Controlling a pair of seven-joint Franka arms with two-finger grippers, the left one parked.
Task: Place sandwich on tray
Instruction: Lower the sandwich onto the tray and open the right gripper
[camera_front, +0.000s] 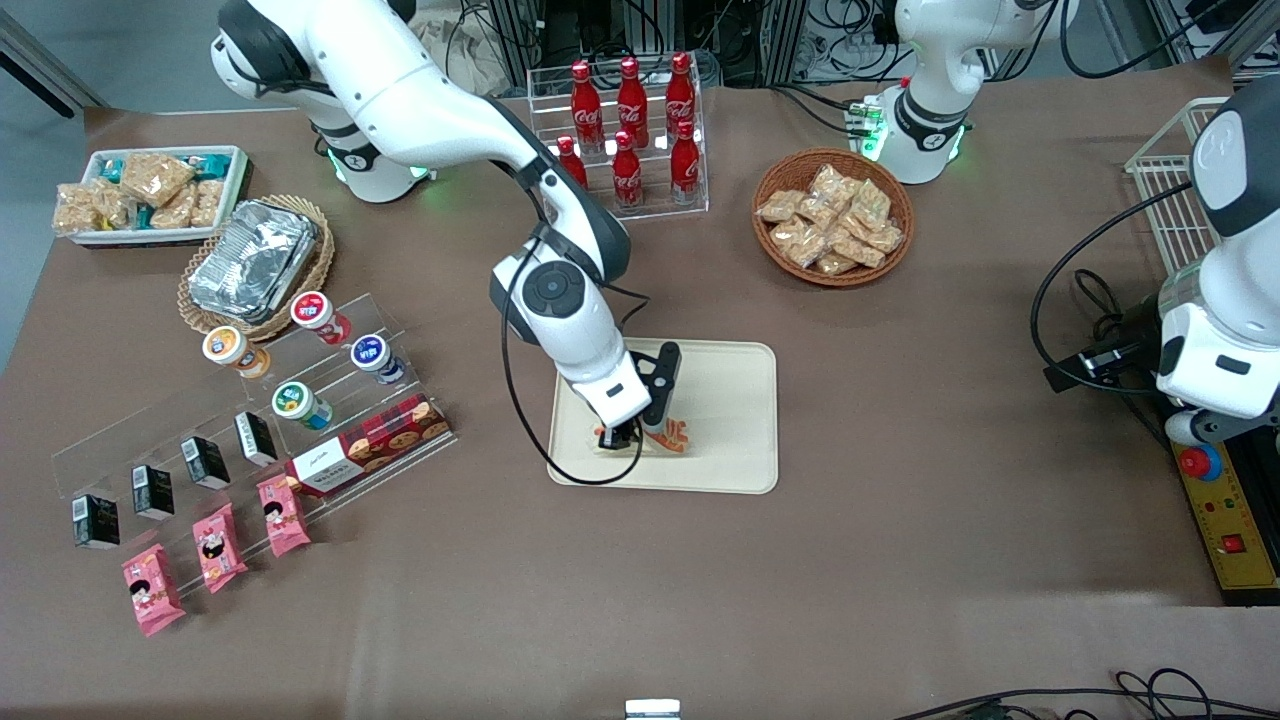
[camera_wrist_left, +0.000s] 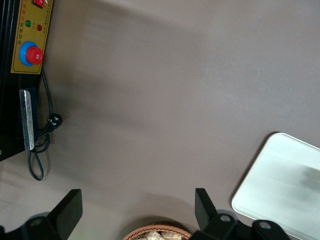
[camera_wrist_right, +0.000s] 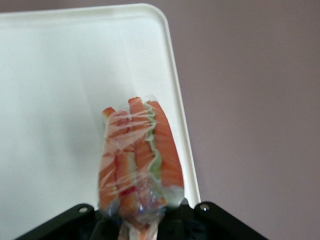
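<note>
Sandwich (camera_wrist_right: 137, 160) gripped by pincer (camera_front: 640, 432) over tray (camera_front: 735, 400).

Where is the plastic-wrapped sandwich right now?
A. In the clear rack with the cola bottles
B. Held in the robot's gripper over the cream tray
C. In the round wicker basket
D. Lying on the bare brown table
B: the gripper is shut on the sandwich, over the tray.

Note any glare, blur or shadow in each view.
Front view: foil trays glint, pincer low over the tray. Right wrist view: sandwich wrap shines, tray washed out. Left wrist view: soft shadows on the tablecloth.
</note>
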